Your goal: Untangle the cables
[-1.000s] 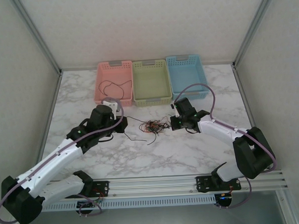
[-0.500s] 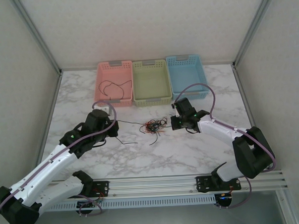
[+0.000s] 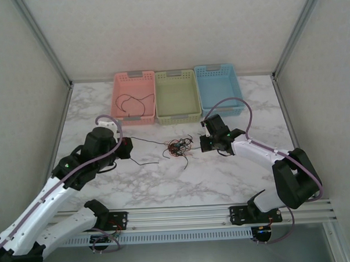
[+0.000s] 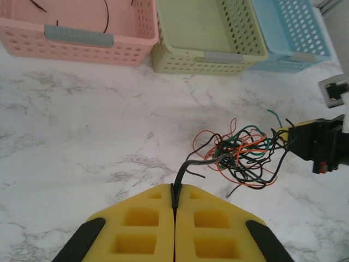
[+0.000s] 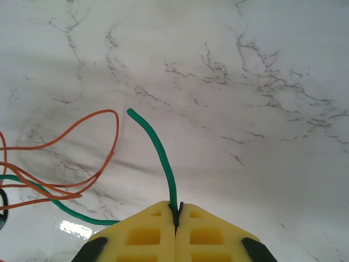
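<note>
At the middle of the marble table [image 3: 223,175] lies the cable bunch [image 3: 178,147], your left gripper [image 4: 175,188] pinching a black cable [image 4: 188,164] and your right gripper [image 5: 175,207] pinching a green cable [image 5: 163,158].

The left arm [image 3: 72,170] stretches forward from its base, wrist turned inward, its jaws pressed together on a black wire [image 4: 178,176]. The right arm [image 3: 263,156] folds back leftward at the elbow, jaws closed tight on a green wire [image 5: 163,161]

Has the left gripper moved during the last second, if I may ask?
Yes: the left gripper, shut on a thin black cable, drew left and back from the pink plastic basket.
</note>
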Controlling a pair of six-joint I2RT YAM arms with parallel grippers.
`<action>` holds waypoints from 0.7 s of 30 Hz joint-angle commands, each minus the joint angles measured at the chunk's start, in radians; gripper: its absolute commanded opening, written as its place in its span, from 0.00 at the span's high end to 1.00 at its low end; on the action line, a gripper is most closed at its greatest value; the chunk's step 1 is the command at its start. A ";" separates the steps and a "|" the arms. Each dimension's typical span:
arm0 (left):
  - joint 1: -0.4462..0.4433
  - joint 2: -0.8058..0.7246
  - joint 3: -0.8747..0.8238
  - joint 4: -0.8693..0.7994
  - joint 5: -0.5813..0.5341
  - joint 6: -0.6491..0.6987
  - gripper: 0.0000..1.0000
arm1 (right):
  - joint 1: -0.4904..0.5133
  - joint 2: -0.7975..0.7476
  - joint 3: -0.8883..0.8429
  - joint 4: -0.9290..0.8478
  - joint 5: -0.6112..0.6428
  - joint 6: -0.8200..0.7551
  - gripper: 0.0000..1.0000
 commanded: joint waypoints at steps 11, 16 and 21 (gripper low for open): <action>0.011 -0.068 0.061 -0.079 -0.027 -0.001 1.00 | -0.012 0.007 -0.007 -0.036 0.086 0.006 1.00; 0.011 -0.084 0.110 -0.154 -0.096 0.016 1.00 | -0.011 0.030 0.002 -0.050 0.111 0.012 1.00; 0.012 -0.086 0.126 -0.172 -0.101 0.025 1.00 | -0.015 0.039 0.002 -0.052 0.117 0.020 1.00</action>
